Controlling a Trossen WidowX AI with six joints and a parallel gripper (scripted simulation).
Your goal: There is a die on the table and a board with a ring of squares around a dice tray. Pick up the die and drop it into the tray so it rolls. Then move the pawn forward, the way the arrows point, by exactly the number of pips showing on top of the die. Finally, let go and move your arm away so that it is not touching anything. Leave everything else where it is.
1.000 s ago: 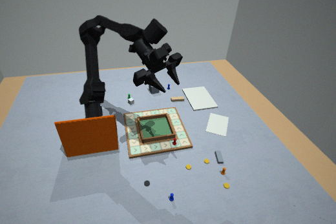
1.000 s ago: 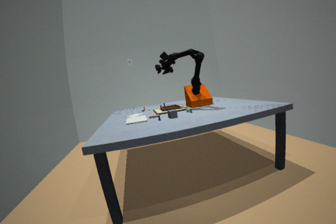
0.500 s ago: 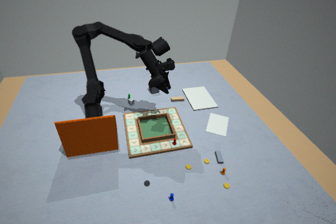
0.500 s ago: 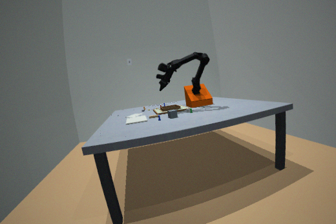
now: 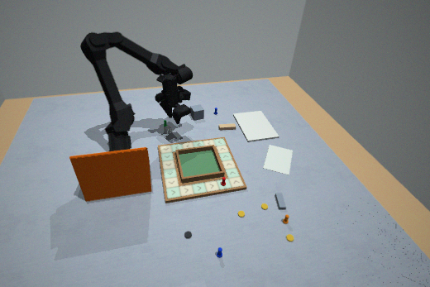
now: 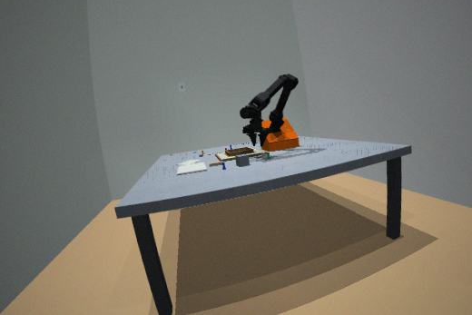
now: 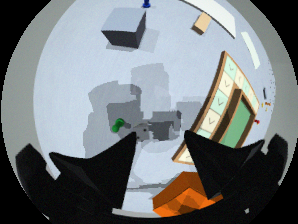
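The die (image 5: 168, 131) (image 7: 142, 131) is a small grey-looking cube on the table in the arm's shadow, beside a green pawn (image 5: 165, 123) (image 7: 118, 125) (image 6: 268, 155). Its pips are too blurred to read. My gripper (image 5: 174, 119) (image 6: 258, 145) (image 7: 161, 135) is open and empty, pointing down above the table near the die. In the wrist view the die lies beyond the fingertips, nearer the left one. The board (image 5: 186, 190) (image 7: 211, 121) has a brown-walled dice tray (image 5: 203, 177) (image 6: 239, 152) with a green floor, which looks empty. The red pawn (image 5: 223, 181) (image 7: 257, 122) stands on the board's near row, one square from the near right corner.
An orange panel (image 5: 112, 175) stands left of the board. A grey block (image 5: 197, 112) (image 7: 124, 27), a blue pawn (image 5: 216, 111) and a wooden block (image 5: 227, 126) lie behind the board. White sheets (image 5: 255, 126) are at right. Yellow discs (image 5: 241, 213) and an orange pawn (image 5: 286, 219) are in front.
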